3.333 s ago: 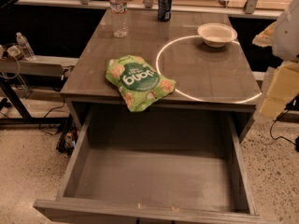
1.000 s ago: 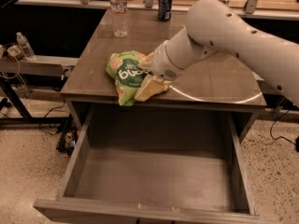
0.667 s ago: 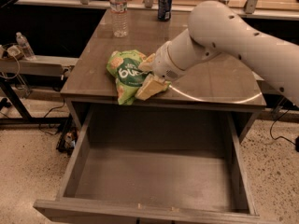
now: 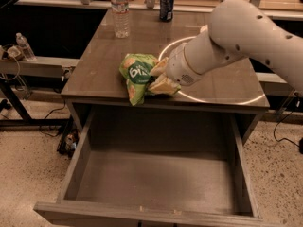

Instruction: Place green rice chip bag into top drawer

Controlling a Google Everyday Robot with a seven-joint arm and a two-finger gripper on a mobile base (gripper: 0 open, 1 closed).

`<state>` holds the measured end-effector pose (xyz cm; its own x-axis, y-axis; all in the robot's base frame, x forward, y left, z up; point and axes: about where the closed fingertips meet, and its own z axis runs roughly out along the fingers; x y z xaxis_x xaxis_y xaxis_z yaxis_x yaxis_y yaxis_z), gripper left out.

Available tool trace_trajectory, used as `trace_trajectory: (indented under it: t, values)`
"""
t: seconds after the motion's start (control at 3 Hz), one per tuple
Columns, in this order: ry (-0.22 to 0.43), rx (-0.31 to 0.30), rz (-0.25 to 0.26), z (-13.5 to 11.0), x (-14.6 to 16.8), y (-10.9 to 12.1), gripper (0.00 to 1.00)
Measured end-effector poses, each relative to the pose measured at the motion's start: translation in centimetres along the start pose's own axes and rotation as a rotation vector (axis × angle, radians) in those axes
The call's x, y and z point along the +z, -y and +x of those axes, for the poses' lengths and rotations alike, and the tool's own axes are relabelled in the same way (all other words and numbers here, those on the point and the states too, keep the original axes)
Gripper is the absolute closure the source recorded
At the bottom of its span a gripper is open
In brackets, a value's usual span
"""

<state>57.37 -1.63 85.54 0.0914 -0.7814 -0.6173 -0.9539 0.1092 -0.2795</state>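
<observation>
Gripper (image 4: 159,76) pinching bag (image 4: 136,74) near front edge of bench (image 4: 92,65).
Jaws are clamping the bag's right side; the bag is lying just left of them, long axis running front-to-back. The drawer (image 4: 156,181) is standing open directly below and forward, nothing showing inside. Bottle (image 4: 120,12) and can (image 4: 166,4) are standing at the rear.

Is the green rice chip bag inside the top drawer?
No, the green rice chip bag lies on the tabletop, gripped by the hand.
</observation>
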Motion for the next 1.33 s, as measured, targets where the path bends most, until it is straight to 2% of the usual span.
trace_trajectory:
  t: [0.67, 1.0, 1.33]
  values:
    - [-0.030, 0.036, 0.047, 0.5, -8.6, -2.8, 1.00]
    - [0.032, 0.035, 0.021, 1.5, -13.7, -3.9, 1.00]
    - [0.054, 0.014, -0.017, 0.8, -14.8, -5.0, 1.00]
